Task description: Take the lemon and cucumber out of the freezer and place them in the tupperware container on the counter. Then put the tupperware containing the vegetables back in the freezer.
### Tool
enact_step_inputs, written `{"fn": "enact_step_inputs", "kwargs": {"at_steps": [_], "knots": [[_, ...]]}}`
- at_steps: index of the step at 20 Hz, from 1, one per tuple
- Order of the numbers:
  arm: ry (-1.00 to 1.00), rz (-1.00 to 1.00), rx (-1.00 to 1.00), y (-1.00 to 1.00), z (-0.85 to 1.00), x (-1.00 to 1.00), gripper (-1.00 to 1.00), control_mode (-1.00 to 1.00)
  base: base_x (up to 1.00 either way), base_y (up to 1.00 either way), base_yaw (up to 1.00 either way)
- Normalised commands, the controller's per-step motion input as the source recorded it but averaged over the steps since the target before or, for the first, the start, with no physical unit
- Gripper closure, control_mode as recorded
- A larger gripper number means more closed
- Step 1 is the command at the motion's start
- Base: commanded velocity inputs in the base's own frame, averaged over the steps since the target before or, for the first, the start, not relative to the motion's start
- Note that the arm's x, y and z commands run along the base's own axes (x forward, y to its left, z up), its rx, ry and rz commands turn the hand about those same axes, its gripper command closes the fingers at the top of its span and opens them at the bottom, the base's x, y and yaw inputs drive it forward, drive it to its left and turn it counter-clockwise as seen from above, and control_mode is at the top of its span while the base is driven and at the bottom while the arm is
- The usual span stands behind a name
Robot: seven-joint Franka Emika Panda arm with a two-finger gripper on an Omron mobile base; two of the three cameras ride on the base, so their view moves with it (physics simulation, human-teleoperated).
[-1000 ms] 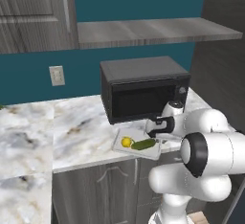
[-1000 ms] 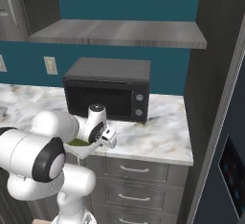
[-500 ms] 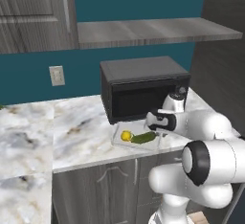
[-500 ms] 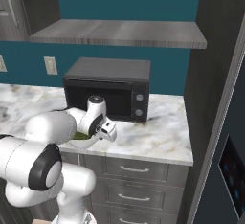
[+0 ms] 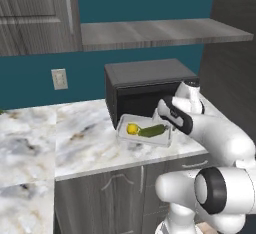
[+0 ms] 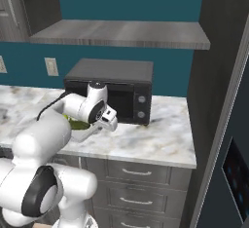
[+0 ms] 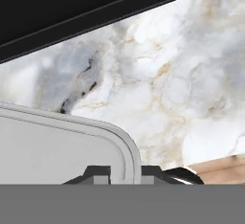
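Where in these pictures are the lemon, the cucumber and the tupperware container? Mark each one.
lemon [image 5: 132, 128], left base view, middle of the yellow fruit.
cucumber [image 5: 152, 131], left base view, middle of its green body.
tupperware container [image 5: 121, 126], left base view, its left wall; also [image 7: 125, 146], hand view, rounded corner rim.

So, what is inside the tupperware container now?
The tupperware container holds the lemon and the cucumber, side by side. Its right end is covered by the arm.
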Motion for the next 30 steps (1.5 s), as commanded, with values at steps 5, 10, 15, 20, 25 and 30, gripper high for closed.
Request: {"fn": "enact_step_inputs", "kwargs": {"at_steps": [5,10,15,20,25,30], "knots": [[0.02,0.09,0.04,0.15,0.78,-0.67,1.00,-1.00,0.00,0.00,0.00],[0.00,0.07,0.00,0.13,0.51,-1.00,1.00,-1.00,0.00,0.00,0.00],[0.00,0.07,0.00,0.20,0.72,-0.98,1.00,-1.00,0.00,0.00,0.00],[0.00,0.01,0.00,0.31,0.92,-0.69,1.00,-1.00,0.00,0.00,0.00],[0.00,0.00,0.01,0.14,0.78,-0.69,1.00,-1.00,0.00,0.00,0.00],[0.00,0.00,0.01,0.00,0.42,-0.36,1.00,-1.00,0.00,0.00,0.00]]}}
